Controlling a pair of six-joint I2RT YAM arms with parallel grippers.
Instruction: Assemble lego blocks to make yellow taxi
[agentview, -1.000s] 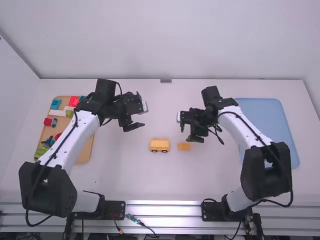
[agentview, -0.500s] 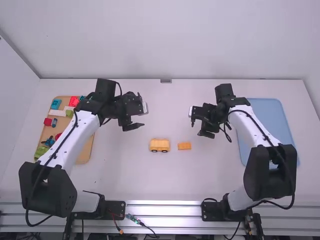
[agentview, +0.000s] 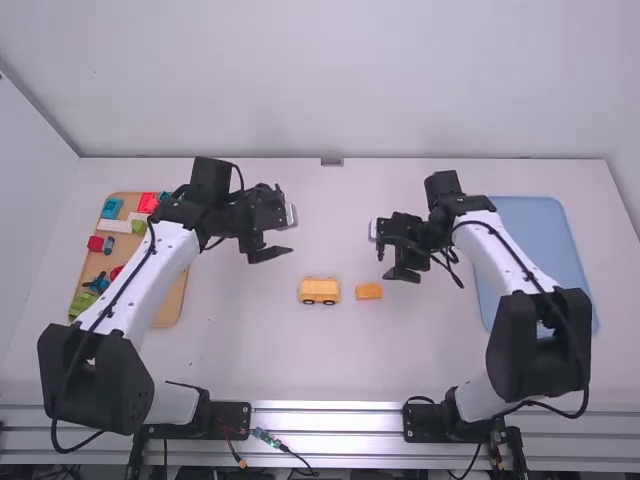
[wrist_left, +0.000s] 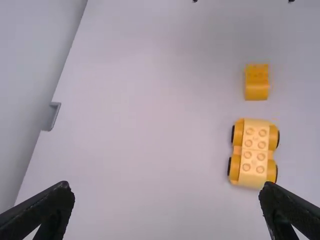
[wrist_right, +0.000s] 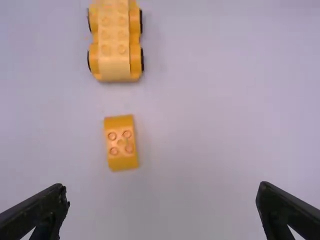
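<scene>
The yellow wheeled base (agentview: 320, 291) stands mid-table, with a small orange-yellow block (agentview: 369, 291) lying separately just to its right. My left gripper (agentview: 280, 238) hangs open and holds nothing, up and left of the base. Beyond the block, up and to the right, my right gripper (agentview: 388, 262) is open and empty. In the left wrist view the base (wrist_left: 254, 153) shows studs on top, near the left gripper (wrist_left: 166, 192); the block (wrist_left: 257, 82) is farther off. The right wrist view has the block (wrist_right: 121, 142) studs up, the base (wrist_right: 115, 42) and the right gripper (wrist_right: 162, 192).
At the left a wooden tray (agentview: 172, 300) of assorted coloured pieces lies partly under the left arm. A blue tray (agentview: 540, 212) lies at the right, partly behind the right arm. The wall stands behind the table's far edge.
The right gripper first drew back to the right from above the block, then came slightly back left and nearer the camera. The left arm, base and block look unmoved.
</scene>
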